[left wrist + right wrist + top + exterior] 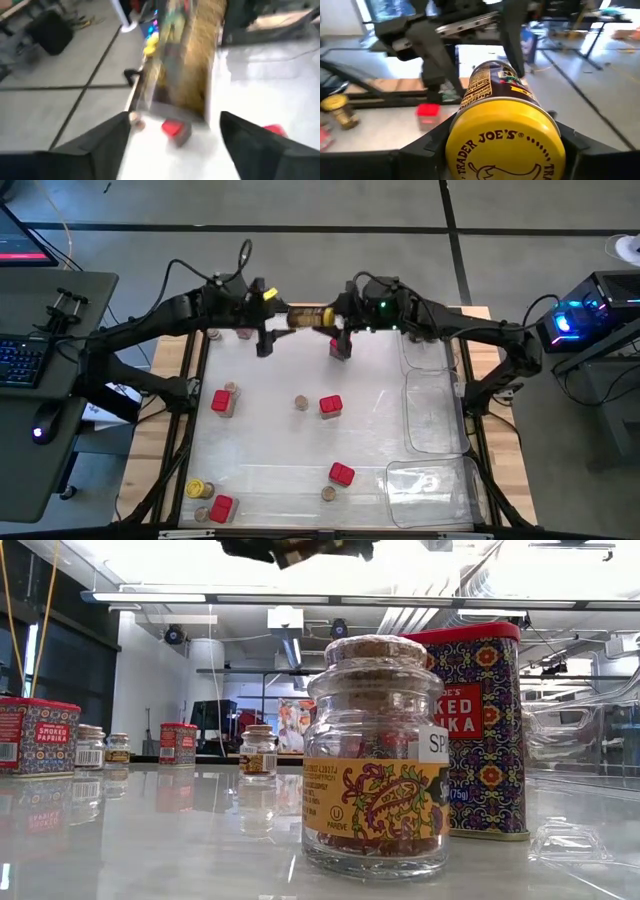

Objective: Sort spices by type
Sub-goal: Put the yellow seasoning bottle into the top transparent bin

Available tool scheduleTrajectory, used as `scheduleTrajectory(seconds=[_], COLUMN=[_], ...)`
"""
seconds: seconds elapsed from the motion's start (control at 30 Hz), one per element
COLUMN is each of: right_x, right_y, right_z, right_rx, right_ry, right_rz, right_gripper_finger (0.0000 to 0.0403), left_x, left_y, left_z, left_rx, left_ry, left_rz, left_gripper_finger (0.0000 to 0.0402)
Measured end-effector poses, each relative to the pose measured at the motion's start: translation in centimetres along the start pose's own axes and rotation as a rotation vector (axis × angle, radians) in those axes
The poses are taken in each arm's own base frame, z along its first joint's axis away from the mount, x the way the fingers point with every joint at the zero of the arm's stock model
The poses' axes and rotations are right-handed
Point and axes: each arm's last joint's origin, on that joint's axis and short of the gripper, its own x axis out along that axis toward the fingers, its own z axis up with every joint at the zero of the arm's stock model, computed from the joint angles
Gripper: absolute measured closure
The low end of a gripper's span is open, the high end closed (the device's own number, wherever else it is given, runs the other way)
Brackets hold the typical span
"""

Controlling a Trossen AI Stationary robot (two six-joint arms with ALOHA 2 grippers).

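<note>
The yellow-lidded jar [502, 135] hangs sideways, clamped in the right gripper [505, 145]; the left gripper [172, 135] gapes.

Glossy glass jar [375, 755], cork top [378, 649]

Both arms crowd the far edge mid-table, a yellow-lidded jar [308, 315] bridging them. Centre open betw red tins [330, 406] and small jars [301, 402]. Right side blocked by clear trays [432, 405]. Near-left corner cluttered.
</note>
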Motion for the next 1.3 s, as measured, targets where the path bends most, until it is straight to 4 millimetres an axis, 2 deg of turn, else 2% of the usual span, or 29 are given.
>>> scheduleTrajectory(seconds=[0.13,0.3,0.43,0.57,0.63,0.73,0.83,0.93,1.07,1.3], right_x=[-0.9,-2.8,-4.5,-6.9,-8.7,-11.5,-14.2,-16.0,-16.3,-13.7], right_y=[-1.5,-4.1,-6.0,-7.0,-6.9,-6.0,-5.0,-4.8,-5.8,-8.8], right_z=[-0.8,-3.3,-7.3,-11.7,-13.2,-14.4,-14.5,-14.9,-16.1,-18.9], right_rx=[0.021,0.085,0.168,0.325,0.39,0.497,0.602,0.75,0.832,0.796], right_ry=[0.1,0.374,0.707,0.92,0.946,0.923,0.855,0.891,1.009,1.206], right_rz=[-0.047,-0.206,-0.266,-0.343,-0.391,-0.45,-0.516,-0.604,-0.67,-0.72], right_gripper_finger=[0.0195,0.0195,0.0195,0.0195,0.0195,0.0195,0.0195,0.0195,0.0195,0.0195], left_x=[-0.7,-1.5,-0.5,0.4,0.6,0.3,-0.1,-0.1,-0.2,-0.4], left_y=[0.0,0.8,0.9,-0.1,-0.7,-1.1,-1.0,-0.7,-0.4,-0.5], left_z=[-1.0,-2.3,-4.6,-7.4,-8.8,-9.7,-9.7,-9.3,-8.9,-8.7], left_rx=[0.024,-0.12,-0.309,-0.455,-0.516,-0.58,-0.596,-0.593,-0.587,-0.578], left_ry=[0.139,0.178,0.055,-0.058,-0.068,-0.109,-0.152,-0.193,-0.243,-0.264], left_rz=[-0.011,-0.033,-0.177,-0.205,-0.209,-0.199,-0.155,-0.104,-0.075,-0.119], left_gripper_finger=[0.0063,0.0059,0.0059,0.0059,0.0059,0.0059,0.0059,0.0059,0.0059,0.0059])
